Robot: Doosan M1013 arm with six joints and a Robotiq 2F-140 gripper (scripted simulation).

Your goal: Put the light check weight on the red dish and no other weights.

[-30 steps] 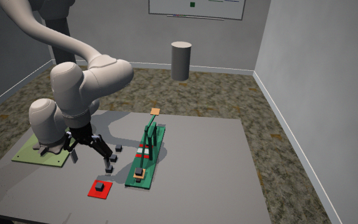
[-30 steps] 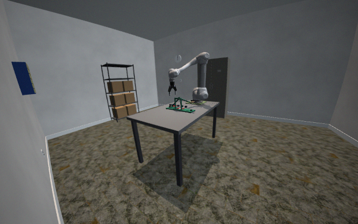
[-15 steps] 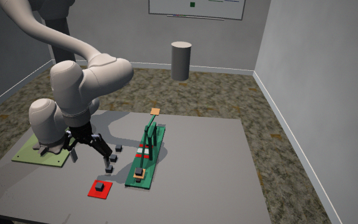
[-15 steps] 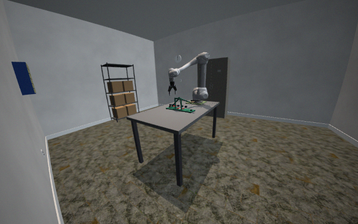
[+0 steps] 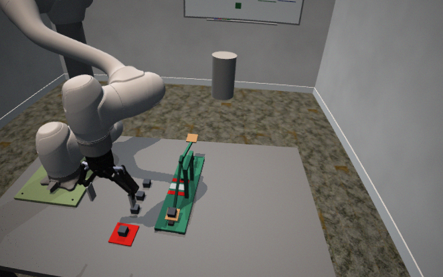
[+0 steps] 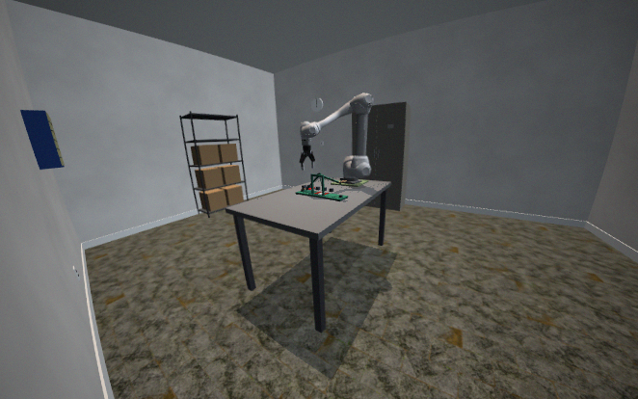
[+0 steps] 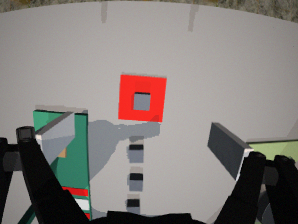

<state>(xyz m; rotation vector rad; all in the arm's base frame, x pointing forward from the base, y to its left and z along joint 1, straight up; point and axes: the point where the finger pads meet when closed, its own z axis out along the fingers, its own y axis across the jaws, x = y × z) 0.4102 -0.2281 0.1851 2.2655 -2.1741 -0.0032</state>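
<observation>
- The gripper point(image 5: 112, 199) point(image 6: 307, 168) point(image 7: 143, 130) hangs with fingers apart, nothing between them.
- A dark block point(image 5: 122, 231) point(image 7: 142, 101) sits on the red dish point(image 5: 132, 237) point(image 7: 157, 90), presumably judged the fake.
- Another block point(image 5: 171, 211) weighs down the balance's point(image 5: 185, 178) point(image 6: 322, 184) point(image 7: 75, 170) near pan, likely left from testing.

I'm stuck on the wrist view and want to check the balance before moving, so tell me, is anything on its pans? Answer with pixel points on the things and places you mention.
Observer: Yes, one dark weight point(image 5: 171, 211) sits on the near pan point(image 5: 166, 217), which hangs low.
Operator: And the other pan?
Observer: The far pan point(image 5: 191, 138) is raised and bare.
Operator: How high is my gripper?
Observer: The gripper point(image 6: 307, 169) is open, well above the table point(image 6: 281, 210), higher than the green balance frame point(image 6: 316, 174).
</observation>
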